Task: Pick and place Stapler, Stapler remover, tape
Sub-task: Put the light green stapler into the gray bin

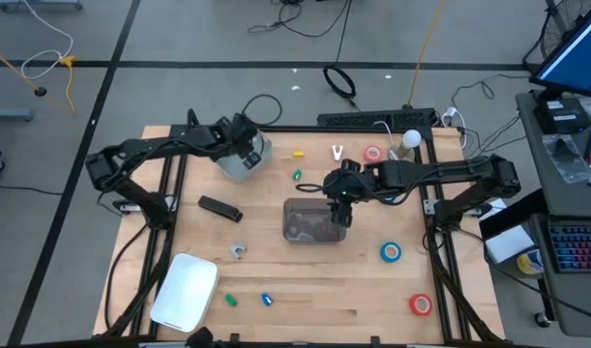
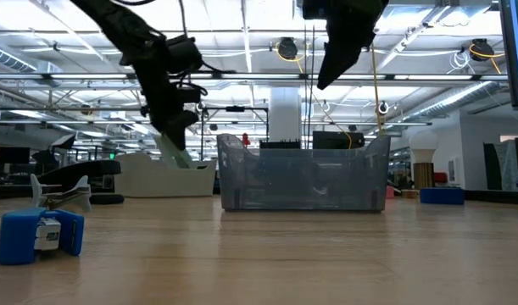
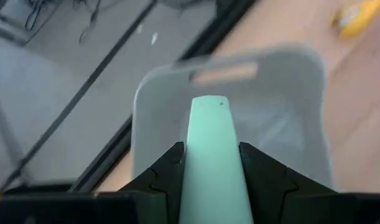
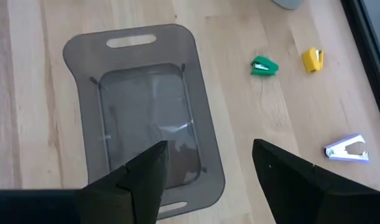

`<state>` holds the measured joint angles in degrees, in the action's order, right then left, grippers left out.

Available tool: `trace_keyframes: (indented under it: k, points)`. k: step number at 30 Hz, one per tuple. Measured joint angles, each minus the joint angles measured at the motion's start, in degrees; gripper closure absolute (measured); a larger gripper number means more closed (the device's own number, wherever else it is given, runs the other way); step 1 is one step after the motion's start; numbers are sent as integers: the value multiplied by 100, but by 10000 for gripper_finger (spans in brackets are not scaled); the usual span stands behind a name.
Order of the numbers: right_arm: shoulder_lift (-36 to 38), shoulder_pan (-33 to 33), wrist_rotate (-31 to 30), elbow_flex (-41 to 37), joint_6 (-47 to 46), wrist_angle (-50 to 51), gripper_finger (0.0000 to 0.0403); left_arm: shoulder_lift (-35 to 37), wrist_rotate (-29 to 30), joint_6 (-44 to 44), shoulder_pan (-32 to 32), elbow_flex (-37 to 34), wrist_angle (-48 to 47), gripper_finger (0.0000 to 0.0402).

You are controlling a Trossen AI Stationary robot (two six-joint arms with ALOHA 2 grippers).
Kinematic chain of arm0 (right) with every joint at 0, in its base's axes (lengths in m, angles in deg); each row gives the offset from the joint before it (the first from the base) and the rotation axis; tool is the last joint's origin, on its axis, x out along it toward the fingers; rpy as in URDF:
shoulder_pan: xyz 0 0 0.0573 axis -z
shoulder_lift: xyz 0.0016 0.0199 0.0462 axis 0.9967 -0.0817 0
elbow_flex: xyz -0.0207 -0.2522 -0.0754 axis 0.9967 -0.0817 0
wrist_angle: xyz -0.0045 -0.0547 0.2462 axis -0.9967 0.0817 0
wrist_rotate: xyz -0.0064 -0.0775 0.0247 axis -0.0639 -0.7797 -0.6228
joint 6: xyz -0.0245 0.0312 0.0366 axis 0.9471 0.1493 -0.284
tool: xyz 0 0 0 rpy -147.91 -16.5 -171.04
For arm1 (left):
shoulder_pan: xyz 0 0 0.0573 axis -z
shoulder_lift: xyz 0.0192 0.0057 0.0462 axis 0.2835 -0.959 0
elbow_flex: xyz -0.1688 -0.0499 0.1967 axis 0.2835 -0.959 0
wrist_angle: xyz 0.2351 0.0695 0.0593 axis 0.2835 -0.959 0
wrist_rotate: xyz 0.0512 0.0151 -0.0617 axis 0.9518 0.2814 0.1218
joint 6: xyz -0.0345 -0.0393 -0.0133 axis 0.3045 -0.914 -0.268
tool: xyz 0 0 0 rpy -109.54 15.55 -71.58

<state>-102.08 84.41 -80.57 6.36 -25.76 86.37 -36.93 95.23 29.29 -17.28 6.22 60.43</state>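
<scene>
The wooden counter carries three open bins, and the step in hand looks like the placing of the stapler. The smoky grey bin sits directly beneath the right claw, which hangs above it with its fingers spread wide and nothing between them; through that claw's own view the bin floor looks bare, though the tinted plastic makes this hard to judge. The pale grey bin lies just ahead of and below the left claw, whose fingers are pinched on the sides of the mint-green stapler, the bar pointing out past the fingertips toward the bin's mouth. The next move, as I judge it, calls for carrying the stapler's far end over the rim, lowering it, then parting the fingers so it drops inside rather than catching the wall. Well off to the side of the right claw lie three tape rolls, a pale red one, a blue one and a red one, with a green stapler remover nearer that claw, all waiting on the counter.
</scene>
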Motion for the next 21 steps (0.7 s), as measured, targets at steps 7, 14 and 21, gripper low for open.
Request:
trace_keyframes:
  k: [7, 14, 21]
  points:
    - [0, 0, -4, -2, -98, -57, 179, 333, -40, 236, -135, -931, 1110, 275]
    - [0, 0, -4, -2, -133, -174, 181, 557, -484, 317, -336, -1612, 2325, 275]
    - [-2, 0, -2, -2, -192, -190, 182, 548, -597, 288, -595, -1894, 2942, 275]
